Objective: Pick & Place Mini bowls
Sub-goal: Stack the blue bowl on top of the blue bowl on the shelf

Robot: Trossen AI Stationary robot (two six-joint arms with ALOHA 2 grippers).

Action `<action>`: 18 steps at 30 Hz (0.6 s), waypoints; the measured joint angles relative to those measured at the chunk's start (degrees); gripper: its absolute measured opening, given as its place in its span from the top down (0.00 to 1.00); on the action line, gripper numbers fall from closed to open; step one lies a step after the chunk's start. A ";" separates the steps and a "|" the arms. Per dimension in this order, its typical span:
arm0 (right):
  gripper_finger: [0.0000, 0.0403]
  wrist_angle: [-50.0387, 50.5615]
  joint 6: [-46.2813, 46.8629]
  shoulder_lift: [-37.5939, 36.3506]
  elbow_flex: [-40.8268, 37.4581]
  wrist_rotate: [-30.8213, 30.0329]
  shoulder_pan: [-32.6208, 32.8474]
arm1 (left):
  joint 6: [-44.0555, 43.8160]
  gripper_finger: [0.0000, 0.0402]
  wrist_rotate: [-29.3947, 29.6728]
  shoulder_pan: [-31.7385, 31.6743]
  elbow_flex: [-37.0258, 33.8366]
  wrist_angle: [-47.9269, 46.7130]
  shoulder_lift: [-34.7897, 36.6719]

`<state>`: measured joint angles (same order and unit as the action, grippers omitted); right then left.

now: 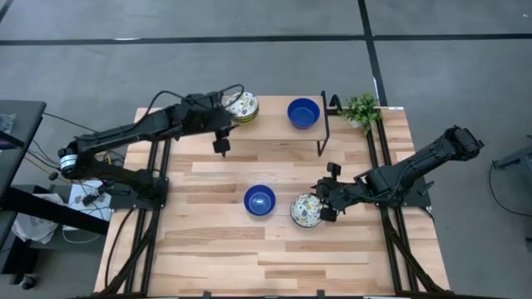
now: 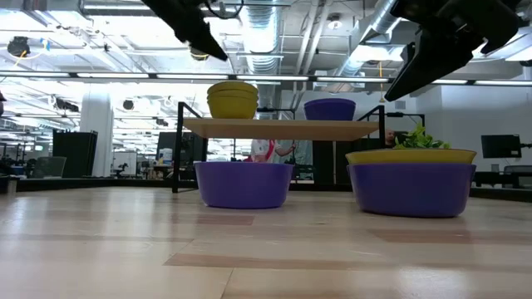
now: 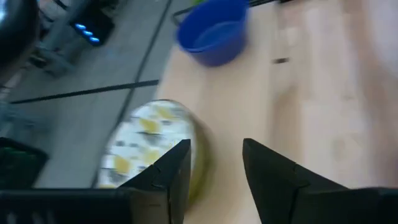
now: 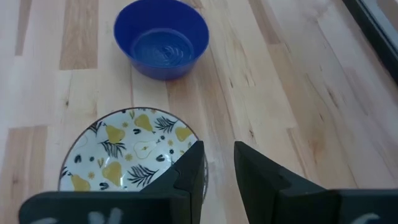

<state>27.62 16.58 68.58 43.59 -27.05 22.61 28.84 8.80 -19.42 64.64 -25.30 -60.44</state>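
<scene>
1. Currently you have two bowls up on the raised shelf [image 1: 274,139]: a patterned bowl stack [image 1: 242,106] at its left end and a blue bowl [image 1: 303,113] beside it.
2. Your left hand [image 1: 221,149] hangs just off the patterned stack with its fingers [image 3: 166,177] spread and nothing between them; I judge that placement done, so back it clear without nudging the stack.
3. Three bowls remain on the worktop [image 1: 216,249]: a second blue bowl [image 1: 259,200] and, just beside it, a floral bowl [image 1: 305,211] nested in another blue one.
4. Your right hand [image 1: 326,204] hovers above the floral bowl's edge, a gap showing between its fingers; it is not pinching the rim.
5. Next, I judge, lower and grip the rim, lift straight, and carry toward the shelf, steering clear of the potted plant [image 1: 361,110].
</scene>
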 joint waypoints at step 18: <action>0.80 -19.48 -11.65 0.15 0.00 8.57 -3.88 | -24.77 0.64 3.40 27.12 -19.63 8.98 2.35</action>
<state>8.14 4.93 68.73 43.59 -18.49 18.73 4.07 12.20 7.70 45.01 -16.32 -58.08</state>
